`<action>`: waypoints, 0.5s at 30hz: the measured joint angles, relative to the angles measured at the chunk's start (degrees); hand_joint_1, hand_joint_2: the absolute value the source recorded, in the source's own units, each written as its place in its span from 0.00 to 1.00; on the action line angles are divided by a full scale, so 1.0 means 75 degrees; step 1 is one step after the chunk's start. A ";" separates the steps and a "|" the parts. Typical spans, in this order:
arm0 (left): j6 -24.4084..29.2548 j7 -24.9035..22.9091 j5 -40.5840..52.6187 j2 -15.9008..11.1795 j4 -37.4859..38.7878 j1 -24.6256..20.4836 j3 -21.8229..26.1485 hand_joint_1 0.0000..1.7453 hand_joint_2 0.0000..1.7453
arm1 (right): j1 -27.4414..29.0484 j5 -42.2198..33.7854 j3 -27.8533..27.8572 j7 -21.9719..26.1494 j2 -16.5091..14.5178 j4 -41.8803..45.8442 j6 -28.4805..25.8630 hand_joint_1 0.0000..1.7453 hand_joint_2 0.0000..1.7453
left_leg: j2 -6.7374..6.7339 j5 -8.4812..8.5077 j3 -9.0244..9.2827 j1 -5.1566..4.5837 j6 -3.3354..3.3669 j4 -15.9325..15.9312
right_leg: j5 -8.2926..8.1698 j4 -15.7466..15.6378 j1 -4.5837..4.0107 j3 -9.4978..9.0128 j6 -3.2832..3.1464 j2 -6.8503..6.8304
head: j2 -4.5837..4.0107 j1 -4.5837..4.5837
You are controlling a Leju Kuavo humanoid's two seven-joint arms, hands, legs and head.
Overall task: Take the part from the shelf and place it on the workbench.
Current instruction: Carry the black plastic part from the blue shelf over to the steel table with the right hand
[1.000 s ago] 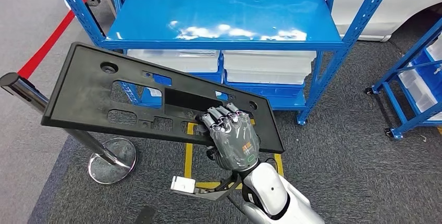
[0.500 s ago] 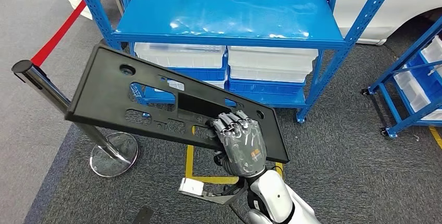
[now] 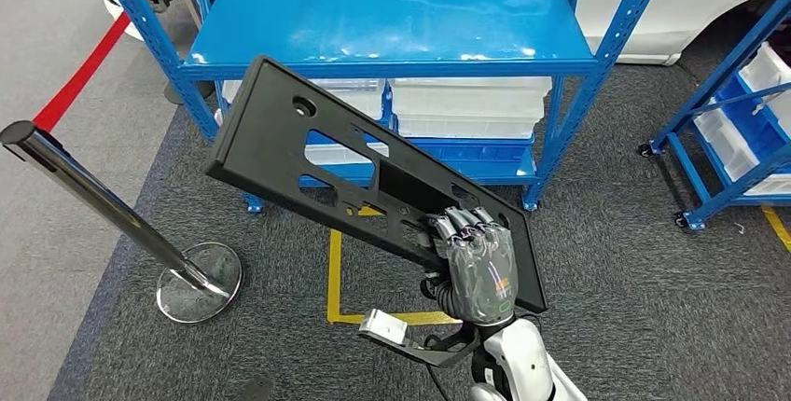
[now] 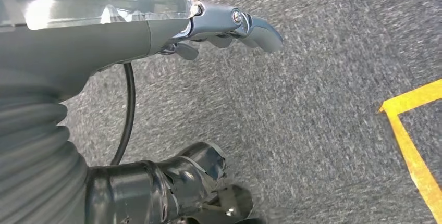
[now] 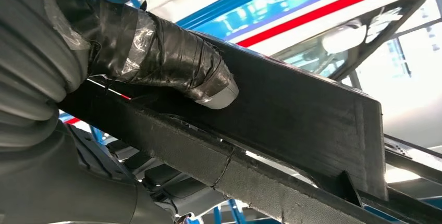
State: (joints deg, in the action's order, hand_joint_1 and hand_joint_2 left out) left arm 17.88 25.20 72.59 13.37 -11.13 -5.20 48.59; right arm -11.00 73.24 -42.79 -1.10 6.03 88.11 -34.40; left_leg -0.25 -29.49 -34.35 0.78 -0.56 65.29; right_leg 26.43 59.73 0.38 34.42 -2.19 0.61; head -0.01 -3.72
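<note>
Fingers [image 3: 464,225] curl over part's [image 3: 308,154] edge.

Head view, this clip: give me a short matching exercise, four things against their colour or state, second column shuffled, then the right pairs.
Things:
1. black panel
2. top shelf board
3. stanchion post
4. floor tape corner

States:
A. yellow, on the grey carpet
B. chrome, leaning from a round base
C. blue, bare and glossy
D. tilted in the air, held at one end by the right hand

Pairs: 1-D, 2-C, 3-B, 4-A
</note>
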 joint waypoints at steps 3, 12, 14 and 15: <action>0.0011 0.0004 0.0000 -0.0009 0.0000 -0.0011 0.0000 0.00 1.00 | 0.0054 0.0007 0.0088 0.0001 0.0008 0.0077 -0.0026 1.00 1.00 | 0.0078 0.0206 0.0363 -0.0027 0.0056 -0.0853 | -0.0031 0.0047 -0.0017 0.0088 0.0090 0.0057 | 0.0000 -0.0002; 0.0050 0.0034 -0.0033 -0.0013 0.0000 0.0020 0.0015 0.00 1.00 | 0.0500 0.0079 0.0392 0.0028 0.0143 0.0339 -0.0275 1.00 1.00 | -0.0046 0.0352 0.0316 0.0018 0.0299 -0.1008 | 0.0956 0.2068 0.0025 0.0984 0.0355 0.0002 | 0.0000 -0.0020; 0.0061 0.0042 -0.0058 -0.0013 0.0000 0.0026 0.0017 0.00 1.00 | 0.0630 0.0119 0.0484 0.0042 0.0184 0.0420 -0.0335 1.00 1.00 | -0.0072 0.0333 0.0310 0.0019 0.0286 -0.0969 | 0.0584 0.1572 0.0048 0.0696 0.0354 -0.0042 | 0.0000 -0.0020; 0.0068 0.0048 -0.0074 -0.0012 0.0000 0.0025 0.0018 0.00 1.00 | 0.0690 0.0144 0.0534 0.0046 0.0197 0.0471 -0.0378 1.00 1.00 | -0.0082 0.0312 0.0309 0.0019 0.0268 -0.0943 | 0.0370 0.1051 0.0055 0.0423 0.0341 -0.0102 | 0.0001 -0.0021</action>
State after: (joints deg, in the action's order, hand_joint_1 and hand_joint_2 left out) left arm 18.39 25.56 72.04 13.28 -11.13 -5.01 48.72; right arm -5.82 74.31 -38.79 -0.76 7.51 91.64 -37.24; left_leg -0.86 -27.14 -32.03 0.92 1.45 58.21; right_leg 29.21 67.61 0.79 37.59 0.37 -0.16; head 0.00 -3.87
